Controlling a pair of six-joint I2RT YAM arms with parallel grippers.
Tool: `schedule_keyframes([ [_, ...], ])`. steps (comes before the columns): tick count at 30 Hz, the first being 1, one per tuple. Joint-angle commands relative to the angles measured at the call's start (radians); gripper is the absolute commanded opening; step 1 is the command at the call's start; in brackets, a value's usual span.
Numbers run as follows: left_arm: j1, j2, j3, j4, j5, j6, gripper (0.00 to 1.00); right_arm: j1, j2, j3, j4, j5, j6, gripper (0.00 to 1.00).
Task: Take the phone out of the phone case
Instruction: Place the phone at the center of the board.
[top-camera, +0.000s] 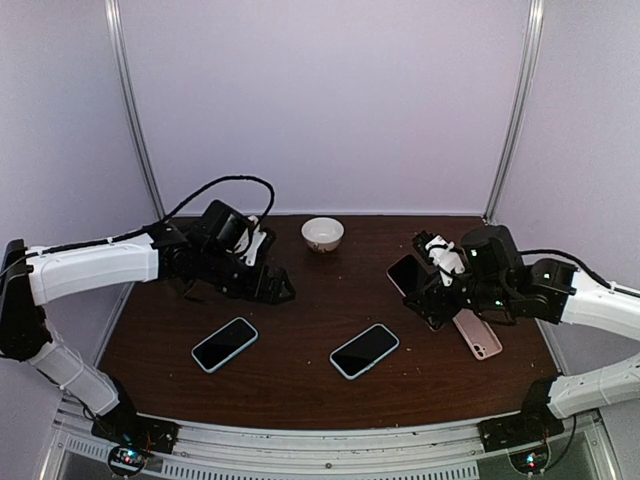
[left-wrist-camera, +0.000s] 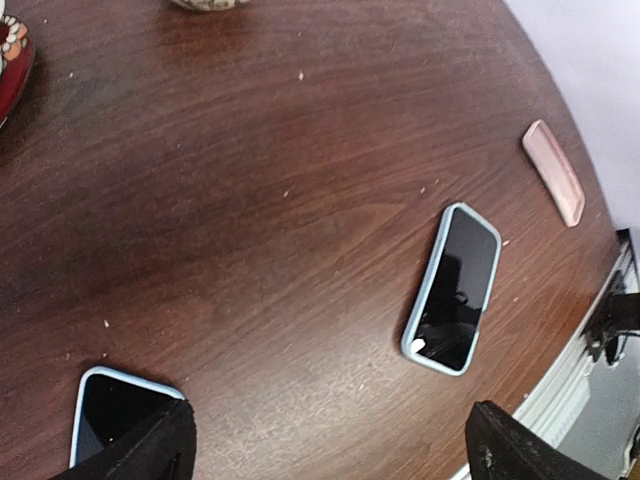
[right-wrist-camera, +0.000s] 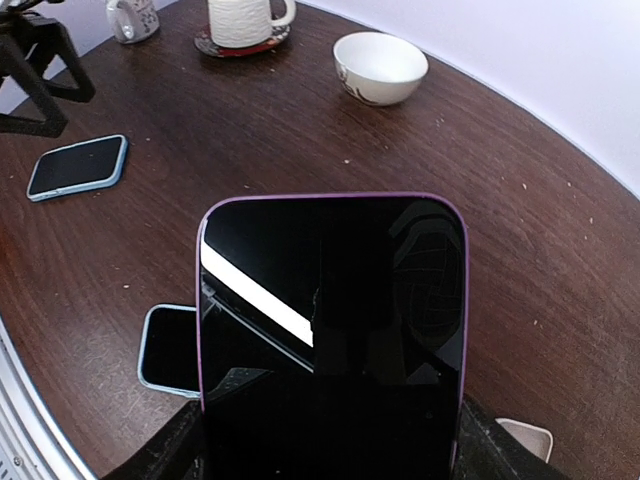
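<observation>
Overhead, the right gripper (top-camera: 422, 286) hides much of what it carries. Only a dark screen corner of the purple-rimmed phone (top-camera: 404, 272) shows, lifted off the table (top-camera: 300, 390) and tilted. That arm reaches in from the right with its wrist turned inward. The left arm stretches in from the left edge, and the left gripper (top-camera: 275, 288) hangs well above the wood, pointing toward the centre. Two phones lie flat, screens up: the left blue-cased phone (top-camera: 224, 344) and the middle blue-cased phone (top-camera: 364, 350). A pink slab (top-camera: 478, 335) lies beneath the right wrist; I cannot tell whether it is a face-down phone or a bare case. A bowl (top-camera: 322, 233) sits at the back, and a mug (top-camera: 258, 240) is mostly hidden behind the left arm.

From the left wrist, the fingers (left-wrist-camera: 140, 450) stand wide apart with only bare wood between them. One covers a corner of the left blue-cased phone. The frame edges cut off the bowl and a red saucer (left-wrist-camera: 8, 60).

From the right wrist, the purple rim shows clearly around the screen's top and sides, which the overhead view does not show. The jaws are clamped on the phone's lower sides, and the fingers (right-wrist-camera: 165, 455) are only dark blurs. The phone partly covers the middle blue-cased phone and the pink slab.
</observation>
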Motion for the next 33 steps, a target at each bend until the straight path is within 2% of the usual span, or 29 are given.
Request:
schedule_keyframes([
  [1,-0.017,0.022,-0.009,-0.016,-0.062,0.044,0.97,-0.053,0.036,0.04,-0.015,0.028,0.059,0.37],
  [10,-0.083,0.02,-0.058,-0.016,-0.15,0.105,0.94,-0.194,0.232,0.157,-0.071,-0.072,0.149,0.37],
  [16,-0.145,0.002,-0.132,0.016,-0.334,0.141,0.97,-0.244,0.404,0.28,-0.14,-0.104,0.19,0.37],
  [23,-0.156,-0.065,-0.302,0.175,-0.493,0.151,0.98,-0.303,0.607,0.436,-0.187,-0.149,0.231,0.35],
  [33,-0.157,-0.106,-0.402,0.286,-0.49,0.181,0.98,-0.402,0.848,0.668,-0.285,-0.095,0.245,0.36],
])
